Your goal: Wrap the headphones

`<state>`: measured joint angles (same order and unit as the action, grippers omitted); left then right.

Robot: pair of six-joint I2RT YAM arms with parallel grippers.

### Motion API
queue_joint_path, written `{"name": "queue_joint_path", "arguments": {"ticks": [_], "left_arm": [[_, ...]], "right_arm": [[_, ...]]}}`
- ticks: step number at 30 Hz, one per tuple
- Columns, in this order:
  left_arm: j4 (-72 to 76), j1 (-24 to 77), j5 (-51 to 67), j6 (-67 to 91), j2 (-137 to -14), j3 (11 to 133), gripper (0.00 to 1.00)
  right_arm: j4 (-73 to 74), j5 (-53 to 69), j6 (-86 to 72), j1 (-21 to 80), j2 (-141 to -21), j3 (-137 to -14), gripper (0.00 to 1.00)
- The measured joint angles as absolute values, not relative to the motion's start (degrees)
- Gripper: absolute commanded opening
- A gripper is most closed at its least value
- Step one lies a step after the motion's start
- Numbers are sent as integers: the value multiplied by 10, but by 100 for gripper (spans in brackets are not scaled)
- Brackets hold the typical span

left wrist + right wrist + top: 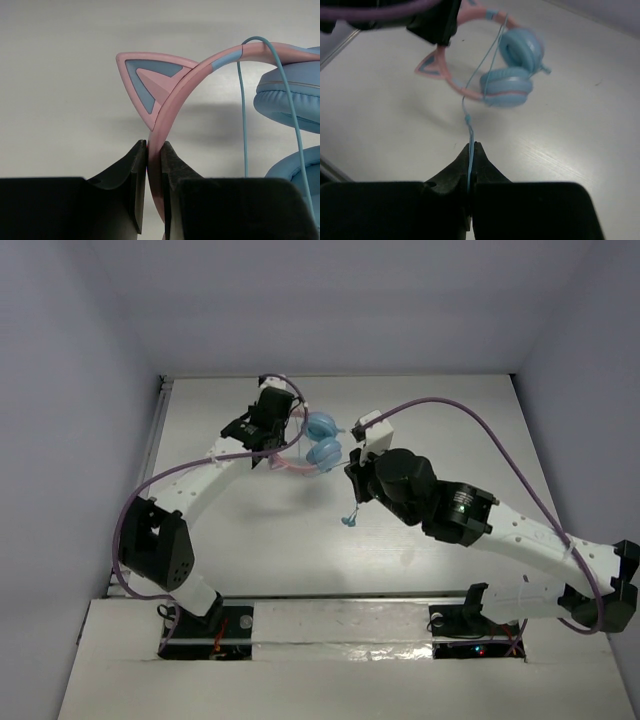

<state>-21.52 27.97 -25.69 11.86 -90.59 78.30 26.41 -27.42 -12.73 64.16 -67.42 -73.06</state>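
The headphones have two light blue ear cups and a pink headband with cat ears. My left gripper is shut on the pink headband and holds the headphones off the table at the back middle. The thin light blue cable runs over the headband, down past the cups and into my right gripper, which is shut on it. In the top view the right gripper sits just right of the cups, and the cable's end hangs below it.
Purple arm cables loop over the table's right and left sides. A metal rail runs along the left edge. Grey walls enclose the back and sides.
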Motion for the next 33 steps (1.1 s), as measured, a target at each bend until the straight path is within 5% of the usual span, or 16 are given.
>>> {"name": "queue_joint_path", "arguments": {"ticks": [11, 33], "left_arm": [[-230, 344, -150, 103, -805, 669, 0], [-264, 393, 0, 53, -745, 656, 0]], "right_arm": [[156, -377, 6, 604, -724, -728, 0], [39, -356, 83, 501, -798, -702, 2]]}}
